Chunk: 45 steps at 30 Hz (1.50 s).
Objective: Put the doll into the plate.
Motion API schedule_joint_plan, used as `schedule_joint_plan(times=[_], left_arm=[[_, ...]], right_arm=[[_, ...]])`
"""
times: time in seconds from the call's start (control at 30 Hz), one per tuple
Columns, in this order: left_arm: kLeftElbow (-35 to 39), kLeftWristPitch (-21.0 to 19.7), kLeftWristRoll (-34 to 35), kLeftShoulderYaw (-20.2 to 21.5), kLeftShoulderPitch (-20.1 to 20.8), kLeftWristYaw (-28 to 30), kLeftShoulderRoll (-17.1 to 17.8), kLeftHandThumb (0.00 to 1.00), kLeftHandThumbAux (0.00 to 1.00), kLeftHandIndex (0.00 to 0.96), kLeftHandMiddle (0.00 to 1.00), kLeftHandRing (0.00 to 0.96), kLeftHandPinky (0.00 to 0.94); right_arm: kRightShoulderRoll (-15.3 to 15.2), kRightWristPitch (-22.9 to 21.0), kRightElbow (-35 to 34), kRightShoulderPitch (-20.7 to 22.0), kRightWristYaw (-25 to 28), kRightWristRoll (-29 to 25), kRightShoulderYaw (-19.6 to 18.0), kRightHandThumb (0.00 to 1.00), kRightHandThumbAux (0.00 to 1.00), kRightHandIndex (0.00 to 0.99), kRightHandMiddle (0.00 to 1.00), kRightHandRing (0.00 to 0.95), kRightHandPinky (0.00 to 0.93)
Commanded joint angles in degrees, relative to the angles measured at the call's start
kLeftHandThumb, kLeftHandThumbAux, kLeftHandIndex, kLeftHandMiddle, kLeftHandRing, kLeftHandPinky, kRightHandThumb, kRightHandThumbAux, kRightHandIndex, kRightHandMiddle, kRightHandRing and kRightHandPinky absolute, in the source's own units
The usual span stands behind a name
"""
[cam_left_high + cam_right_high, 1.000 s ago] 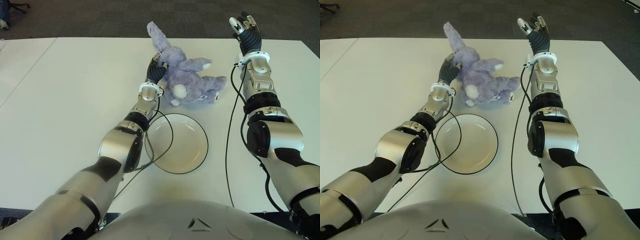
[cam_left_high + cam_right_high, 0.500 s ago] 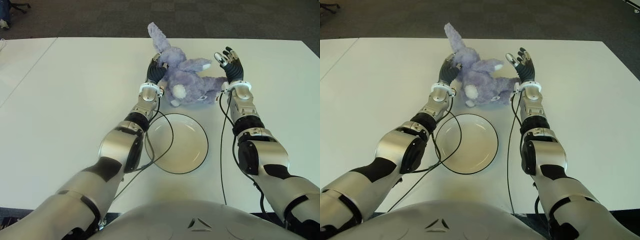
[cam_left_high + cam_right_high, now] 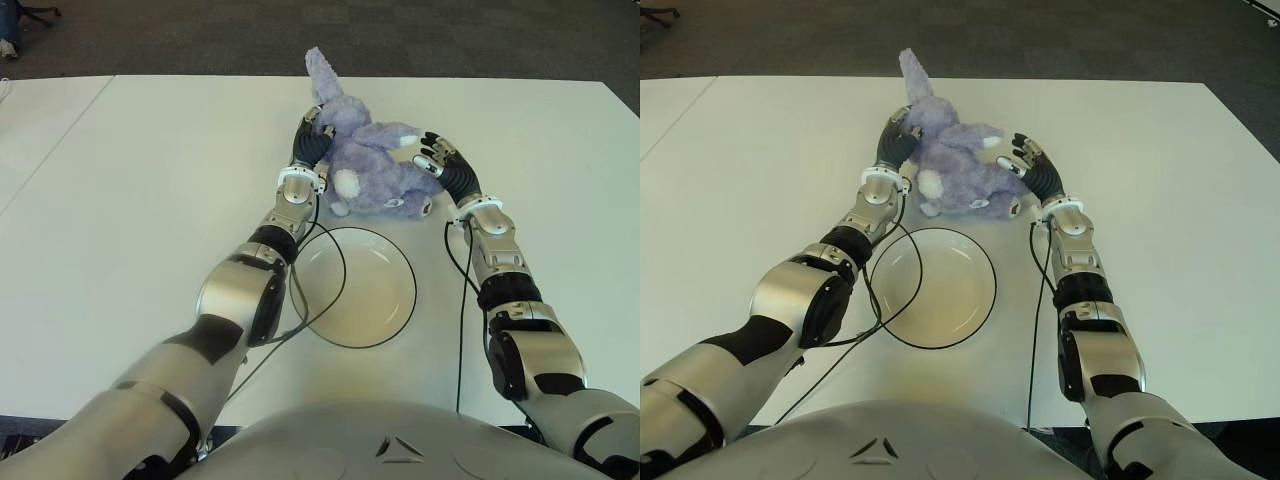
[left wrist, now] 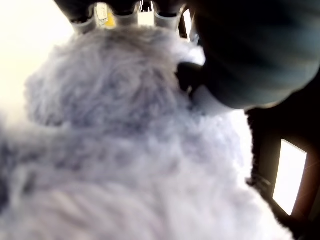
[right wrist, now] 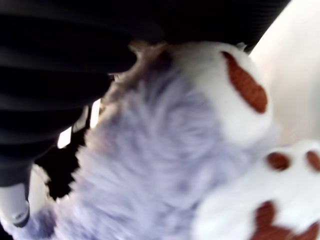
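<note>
The fluffy lilac plush rabbit doll (image 3: 368,165) sits on the white table (image 3: 150,180) at twelve o'clock from the empty white round plate (image 3: 355,287), squeezed between left robot hand (image 3: 308,141) and right robot hand (image 3: 440,165). Lifting remains.

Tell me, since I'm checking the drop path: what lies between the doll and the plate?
Only bare table separates the doll from the plate, seen in the left eye view.

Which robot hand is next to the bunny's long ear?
The left hand. It presses the purple doll on the side where the long ear sticks up toward the table's far edge. The right hand is at the other side, by the white paws.
</note>
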<state>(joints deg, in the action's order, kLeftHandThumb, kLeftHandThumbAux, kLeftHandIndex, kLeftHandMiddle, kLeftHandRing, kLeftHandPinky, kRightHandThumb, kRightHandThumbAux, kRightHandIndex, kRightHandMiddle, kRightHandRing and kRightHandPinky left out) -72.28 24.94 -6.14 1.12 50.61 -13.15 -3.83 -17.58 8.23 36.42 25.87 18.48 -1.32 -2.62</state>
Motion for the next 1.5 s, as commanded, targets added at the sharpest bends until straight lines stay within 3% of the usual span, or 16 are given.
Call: schedule_joint_plan(times=[0.03,0.53,0.97,1.13,1.2,1.23,1.27,1.3,1.37,1.43,1.47,1.5], left_arm=[[-0.2,-0.1,-0.8,-0.3,-0.4,-0.5,0.0,0.744,0.695,0.441,0.915,0.903,0.892],[-0.2,-0.1,-1.1,-0.4,-0.3,-0.8,0.0,0.743,0.696,0.441,0.916,0.901,0.889],[-0.5,-1.1,-0.9,-0.3,-0.1,-0.6,-0.2,0.743,0.696,0.44,0.923,0.901,0.895],[-0.6,-1.8,-1.1,-0.3,0.0,-1.0,-0.4,0.743,0.696,0.44,0.922,0.906,0.89],[-0.5,-1.9,-1.1,-0.4,-0.1,-1.1,-0.5,0.743,0.696,0.44,0.924,0.907,0.892],[-0.5,-1.9,-1.1,-0.4,-0.1,-1.1,-0.5,0.743,0.696,0.44,0.928,0.909,0.895],[-0.5,-1.9,-1.0,-0.3,0.0,-1.1,-0.7,0.743,0.696,0.44,0.929,0.909,0.896],[-0.6,-2.0,-1.0,-0.3,0.0,-1.1,-0.7,0.743,0.696,0.44,0.931,0.91,0.897],[-0.6,-2.0,-0.9,-0.2,0.0,-1.0,-0.8,0.743,0.696,0.44,0.932,0.91,0.898],[-0.6,-2.0,-0.9,-0.2,0.1,-1.1,-1.0,0.743,0.696,0.44,0.933,0.91,0.899],[-0.7,-2.1,-0.8,-0.1,0.1,-1.0,-1.0,0.743,0.695,0.44,0.932,0.909,0.898],[-0.7,-2.1,-0.8,-0.1,0.1,-1.0,-1.1,0.743,0.695,0.44,0.931,0.909,0.897]], right_arm=[[-2.3,-3.2,-3.1,-1.9,4.5,1.6,2.7,0.031,0.519,0.0,0.0,0.012,0.033],[-7.9,-0.8,-6.4,-4.5,11.8,4.1,6.5,0.03,0.405,0.0,0.0,0.003,0.07],[-10.6,-4.6,-8.4,-2.6,12.7,4.4,6.2,0.03,0.452,0.0,0.0,0.007,0.071],[-10.6,-6.5,-7.2,-1.9,11.1,4.4,5.4,0.032,0.495,0.0,0.003,0.043,0.133],[-10.2,-7.0,-6.7,-1.7,10.6,4.1,5.0,0.037,0.511,0.0,0.016,0.066,0.171],[-10.1,-7.3,-6.6,-1.7,10.3,3.9,4.9,0.05,0.54,0.0,0.063,0.149,0.264],[-9.8,-7.6,-6.4,-1.5,10.3,3.5,4.6,0.052,0.545,0.0,0.071,0.163,0.281],[-9.7,-7.9,-6.3,-1.4,10.3,3.2,4.4,0.057,0.575,0.017,0.145,0.264,0.361],[-9.5,-8.1,-6.1,-1.2,10.4,2.7,4.2,0.06,0.582,0.022,0.167,0.294,0.385],[-9.0,-8.0,-5.9,-1.1,11.0,1.9,4.0,0.067,0.613,0.096,0.273,0.365,0.439],[-8.7,-8.0,-5.8,-0.9,11.3,1.6,4.0,0.07,0.634,0.179,0.375,0.444,0.507],[-8.6,-8.0,-5.7,-0.8,11.4,1.5,4.0,0.071,0.638,0.193,0.393,0.458,0.519]])
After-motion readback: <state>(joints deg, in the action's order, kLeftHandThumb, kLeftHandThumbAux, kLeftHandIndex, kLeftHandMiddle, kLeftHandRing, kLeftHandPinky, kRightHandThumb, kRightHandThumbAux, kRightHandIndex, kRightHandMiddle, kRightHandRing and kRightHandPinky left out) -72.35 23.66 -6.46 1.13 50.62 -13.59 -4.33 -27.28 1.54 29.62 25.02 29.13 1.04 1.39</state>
